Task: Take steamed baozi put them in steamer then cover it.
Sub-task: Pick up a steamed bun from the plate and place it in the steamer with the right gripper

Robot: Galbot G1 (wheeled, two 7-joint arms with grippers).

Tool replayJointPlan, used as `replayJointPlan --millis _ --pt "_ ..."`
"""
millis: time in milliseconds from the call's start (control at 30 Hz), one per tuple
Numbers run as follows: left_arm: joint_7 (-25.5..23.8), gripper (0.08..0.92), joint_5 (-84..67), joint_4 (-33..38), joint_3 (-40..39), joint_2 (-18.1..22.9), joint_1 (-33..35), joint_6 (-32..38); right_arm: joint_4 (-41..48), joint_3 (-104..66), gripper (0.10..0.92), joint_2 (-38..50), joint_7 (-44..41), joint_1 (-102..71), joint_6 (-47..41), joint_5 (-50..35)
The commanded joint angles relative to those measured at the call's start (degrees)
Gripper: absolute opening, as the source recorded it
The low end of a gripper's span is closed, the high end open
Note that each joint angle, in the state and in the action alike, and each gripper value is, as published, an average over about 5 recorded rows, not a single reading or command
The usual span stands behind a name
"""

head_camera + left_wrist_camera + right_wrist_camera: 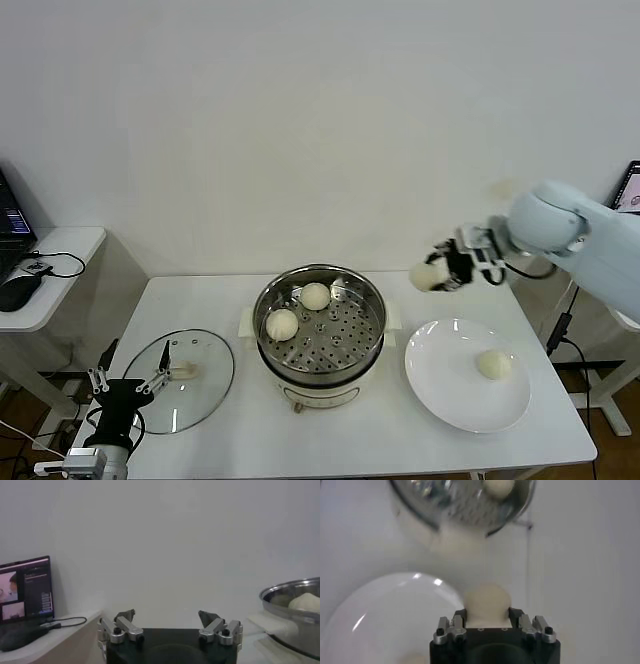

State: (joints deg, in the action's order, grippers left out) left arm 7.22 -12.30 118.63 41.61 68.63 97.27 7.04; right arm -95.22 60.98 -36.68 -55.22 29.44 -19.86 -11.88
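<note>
Your left tool [128, 384] idles open beside the cover [190, 375], while your right tool [444, 268] grips a baozi [426, 276] above the plate [450, 385], steamer [320, 320] to its left.

You only get part of the round stainless-steel steamer pot [300, 611] in the left wrist view; the frame edge cuts it, and one cream-white bun [307, 601] inside shows only as a sliver above the rim. In the right wrist view the same pot [465, 505] is cropped at the frame edge and blurred. The lower half of the cream-white bun [487, 602] in the right gripper [487, 617] is hidden behind the black gripper body. In the head view the right gripper [440, 268] is motion-blurred; you can't make out its jaws there. The black laptop [12, 222] on the side desk [60, 262] is cut off at the frame's edge.
</note>
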Motion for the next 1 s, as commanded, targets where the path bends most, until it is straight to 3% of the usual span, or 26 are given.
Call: replayJointPlan --millis 33,567,1000 --pt "0.0 0.823 0.0 0.1 0.5 0.2 0.3 0.1 -0.7 8.1 0.543 -13.8 1.9 8.2 1.0 -4.3" --pt "0.2 0.823 -0.1 0.5 0.9 2.1 0.6 0.2 2.6 16.1 0.543 -23.2 1.7 2.1 20.9 5.8" --pt "0.3 0.823 0.0 0.3 0.9 2.3 0.6 0.5 3.5 17.5 0.555 -25.9 1.6 0.3 26.9 12.0"
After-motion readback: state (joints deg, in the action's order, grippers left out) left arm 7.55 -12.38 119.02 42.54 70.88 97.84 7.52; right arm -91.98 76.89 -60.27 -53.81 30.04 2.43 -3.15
